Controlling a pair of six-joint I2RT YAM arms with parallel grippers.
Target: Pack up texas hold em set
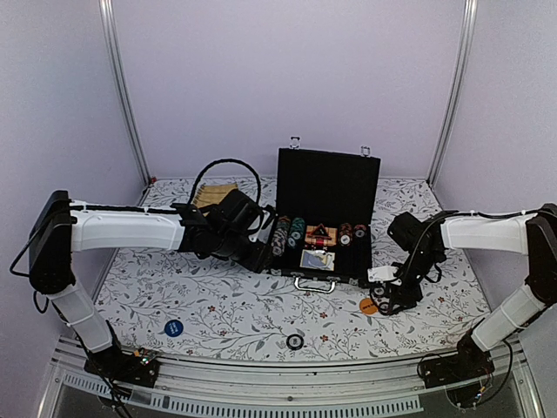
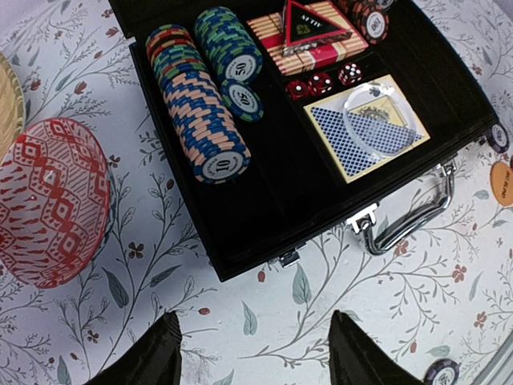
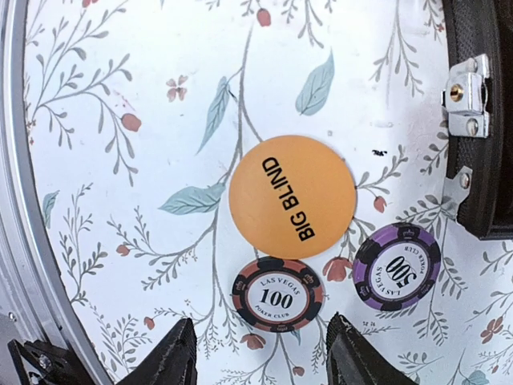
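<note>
My right gripper (image 3: 261, 357) hangs, fingers apart, over the flat orange plastic BIG BLIND disc (image 3: 292, 199) beside the open black briefcase (image 3: 493, 160). I judge it thin, stiff and slick, so I pinch its rim. Left gripper (image 2: 255, 353) is likewise spread, empty.

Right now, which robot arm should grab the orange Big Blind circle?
Right. The right gripper hangs open by the orange disc, while the left gripper sits at the case's other end, beside the patterned bowl.

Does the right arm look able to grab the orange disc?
Probably yes: the right claw is open close to the orange disc, and nothing covers it, though the 100 chip lies right beside it.
</note>
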